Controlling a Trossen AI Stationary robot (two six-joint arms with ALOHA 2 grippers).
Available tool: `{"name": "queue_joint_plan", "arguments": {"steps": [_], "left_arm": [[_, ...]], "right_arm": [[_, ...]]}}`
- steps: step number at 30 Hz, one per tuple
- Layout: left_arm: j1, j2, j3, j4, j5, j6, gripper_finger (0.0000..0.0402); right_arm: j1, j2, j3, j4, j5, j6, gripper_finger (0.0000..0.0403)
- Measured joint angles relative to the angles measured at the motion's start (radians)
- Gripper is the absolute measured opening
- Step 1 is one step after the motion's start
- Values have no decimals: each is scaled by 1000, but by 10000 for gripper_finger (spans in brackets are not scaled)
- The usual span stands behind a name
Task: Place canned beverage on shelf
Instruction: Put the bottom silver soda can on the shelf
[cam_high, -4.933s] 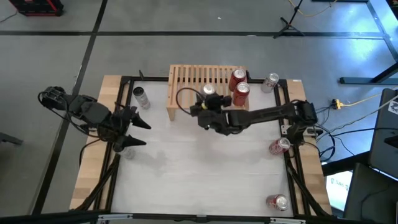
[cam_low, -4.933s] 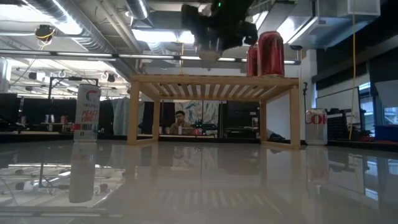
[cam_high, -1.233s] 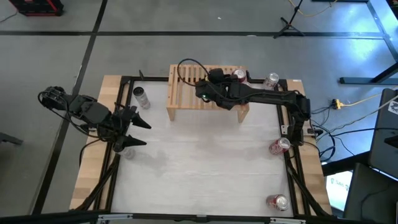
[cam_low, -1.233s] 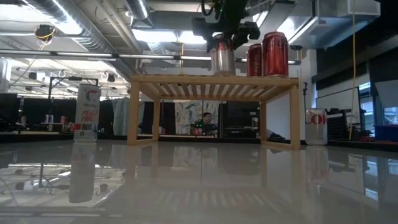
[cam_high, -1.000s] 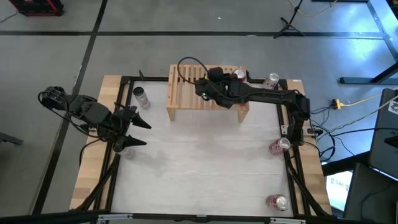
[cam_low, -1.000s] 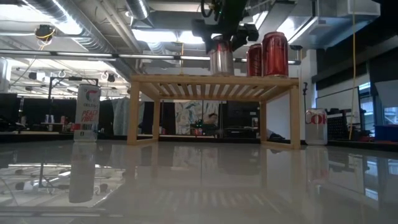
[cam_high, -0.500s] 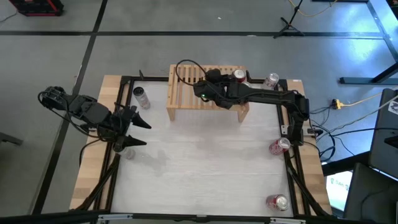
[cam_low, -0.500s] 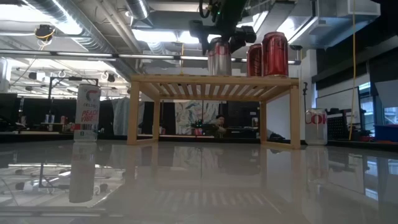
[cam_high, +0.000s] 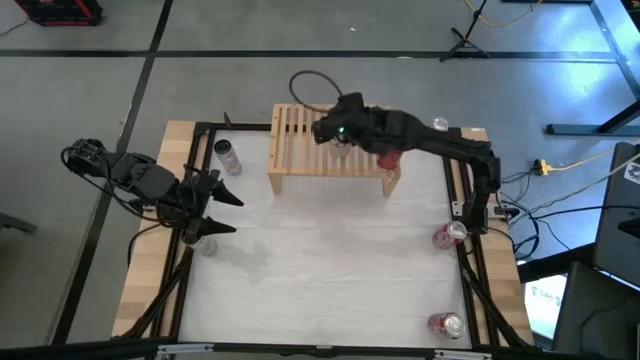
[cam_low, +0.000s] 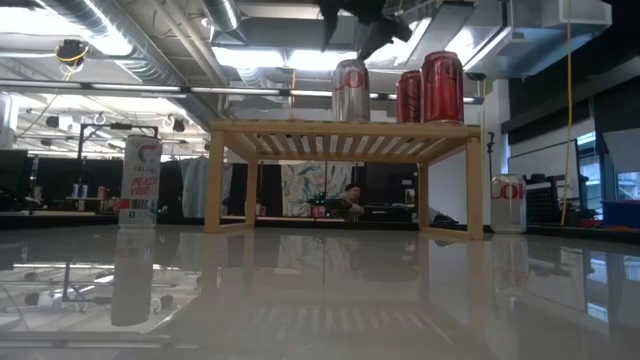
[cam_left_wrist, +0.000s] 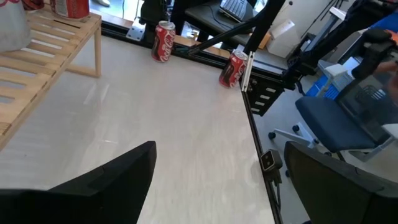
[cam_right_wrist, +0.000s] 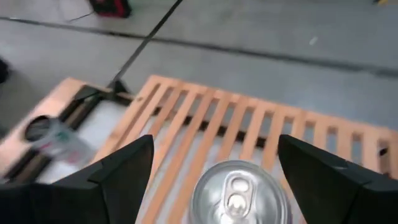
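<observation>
A silver can (cam_low: 351, 90) stands upright on its base on the slatted top of the light-wood shelf (cam_low: 300, 128), left of two red cans (cam_low: 443, 88). My right gripper (cam_low: 365, 25) hangs open just above it, touching nothing. In the right wrist view the can's top (cam_right_wrist: 235, 190) shows between and below the spread fingers of the right gripper (cam_right_wrist: 214, 143), over the shelf slats (cam_right_wrist: 186, 124). In the high view the right gripper (cam_high: 338, 132) is over the shelf (cam_high: 300, 140). My left gripper (cam_high: 218, 212) waits open and empty at the table's left edge.
A tall white can (cam_high: 227, 155) stands left of the shelf. More cans stand along the table's right edge (cam_high: 449, 234), (cam_high: 445, 325) and at the far right corner (cam_high: 437, 127). A small can (cam_high: 206, 244) stands by my left gripper. A black frame (cam_high: 462, 180) rims the table.
My right gripper has set the silver can down on the shelf top left of the red cans, opened, let go and risen clear above it. The can now stands on its own.
</observation>
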Motion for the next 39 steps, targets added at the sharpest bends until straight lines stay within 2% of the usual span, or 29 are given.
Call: {"name": "queue_joint_plan", "arguments": {"steps": [4, 8, 39], "left_arm": [[0, 0, 0, 0, 0, 0, 348], [0, 0, 0, 0, 2, -1, 348], [0, 0, 0, -2, 1, 26, 348]], "right_arm": [[-39, 0, 52, -80, -139, 46, 332], [-60, 2, 51, -109, -212, 60, 333], [-49, 45, 46, -207, -250, 43, 333]]}}
